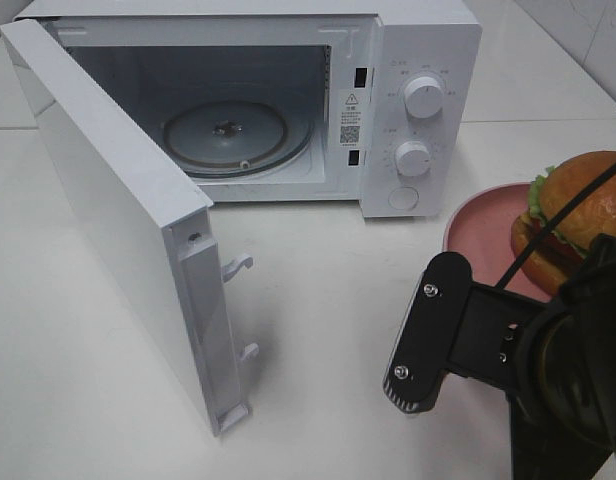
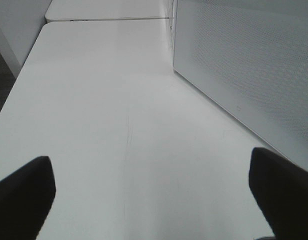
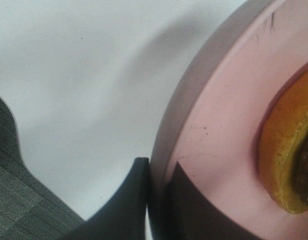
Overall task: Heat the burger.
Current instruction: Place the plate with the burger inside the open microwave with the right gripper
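The front of the microwave (image 1: 428, 50) cavity is left open, with the glass turntable (image 1: 236, 135) on its floor. The left side is barred by the swung-out door (image 1: 118, 220). Bare table (image 1: 318, 300) is seen between the door and the pink plate (image 1: 478, 215), right up to the cavity

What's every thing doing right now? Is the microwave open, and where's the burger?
microwave door: swung wide open.
glass turntable: bare, nothing on it.
pink plate: just above the table, rim gripped.
burger: sitting on that plate, outside the microwave.
right gripper: jaws shut on the plate's rim.
left gripper: jaws open, empty.
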Controlling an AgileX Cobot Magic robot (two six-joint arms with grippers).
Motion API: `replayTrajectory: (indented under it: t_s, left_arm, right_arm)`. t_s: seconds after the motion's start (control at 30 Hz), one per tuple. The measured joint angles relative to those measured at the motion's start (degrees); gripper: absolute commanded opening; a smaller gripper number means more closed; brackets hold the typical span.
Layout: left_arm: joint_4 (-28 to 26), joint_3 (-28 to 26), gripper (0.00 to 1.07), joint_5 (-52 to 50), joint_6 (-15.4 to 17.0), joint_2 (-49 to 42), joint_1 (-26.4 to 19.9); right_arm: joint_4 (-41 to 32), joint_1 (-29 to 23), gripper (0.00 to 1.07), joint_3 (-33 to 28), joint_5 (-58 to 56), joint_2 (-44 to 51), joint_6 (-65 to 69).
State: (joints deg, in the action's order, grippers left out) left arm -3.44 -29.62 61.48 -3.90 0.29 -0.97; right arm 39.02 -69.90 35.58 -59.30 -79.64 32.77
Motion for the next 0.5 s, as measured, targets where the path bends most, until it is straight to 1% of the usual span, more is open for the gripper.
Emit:
replayTrajectory:
  t_s: [0.03,0.1,0.23,0.5]
  left_arm:
    - [0.0,0.0,0.98,0.0,0.0,0.0,0.0]
    - [0.0,0.0,0.98,0.0,0.0,0.0,0.0]
    - [0.0,0.0,0.98,0.0,0.0,0.0,0.0]
    - [0.0,0.0,0.98,0.0,0.0,0.0,0.0]
  right_arm:
    - [0.0,0.0,0.00,0.0,0.0,0.0,0.0]
    - [0.6,-1.9,0.00,0.0,-0.4,0.0,-1.4]
    - [0.8,-3.0,0.00,0.0,-0.6,0.0,-2.9]
    - [1.4,-3.4,0.00,0.0,0.7,0.0,-8.1]
